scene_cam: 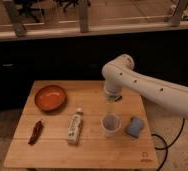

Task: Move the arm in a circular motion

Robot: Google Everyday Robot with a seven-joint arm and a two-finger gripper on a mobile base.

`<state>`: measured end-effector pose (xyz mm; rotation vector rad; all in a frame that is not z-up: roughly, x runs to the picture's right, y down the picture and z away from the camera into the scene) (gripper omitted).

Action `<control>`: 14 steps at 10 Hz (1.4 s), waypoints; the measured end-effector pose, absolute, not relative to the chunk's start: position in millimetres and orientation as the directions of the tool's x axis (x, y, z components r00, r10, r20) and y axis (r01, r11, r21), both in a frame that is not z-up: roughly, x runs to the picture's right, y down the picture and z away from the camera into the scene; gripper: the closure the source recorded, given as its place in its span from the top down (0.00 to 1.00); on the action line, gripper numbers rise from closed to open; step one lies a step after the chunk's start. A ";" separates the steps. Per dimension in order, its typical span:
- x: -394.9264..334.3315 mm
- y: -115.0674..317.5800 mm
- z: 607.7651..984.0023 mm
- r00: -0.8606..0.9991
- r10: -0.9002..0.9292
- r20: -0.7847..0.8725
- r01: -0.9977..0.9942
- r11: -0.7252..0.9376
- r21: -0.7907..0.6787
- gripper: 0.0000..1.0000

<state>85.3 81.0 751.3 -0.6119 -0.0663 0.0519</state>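
The cream-white arm (152,87) comes in from the right edge and bends at a bulbous joint (118,70) over the back right of the wooden table (94,150). Its slim pale tip, the gripper (111,100), points down just above and behind a pale cup (110,124). The gripper holds nothing that I can see.
On the table lie an orange bowl (50,97) at the back left, a dark red chili pepper (35,131) at the front left, a white bottle (75,127) lying in the middle, and a blue sponge (134,127) right of the cup. A dark cable (162,145) hangs off the right side.
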 end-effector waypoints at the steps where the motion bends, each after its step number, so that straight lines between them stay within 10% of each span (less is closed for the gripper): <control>1: 85.0 82.3 751.1 0.997 0.067 0.046 -0.028 0.817 -0.576 0.80; 14: 63.5 91.7 746.8 0.998 0.025 0.054 0.012 0.801 -0.599 0.80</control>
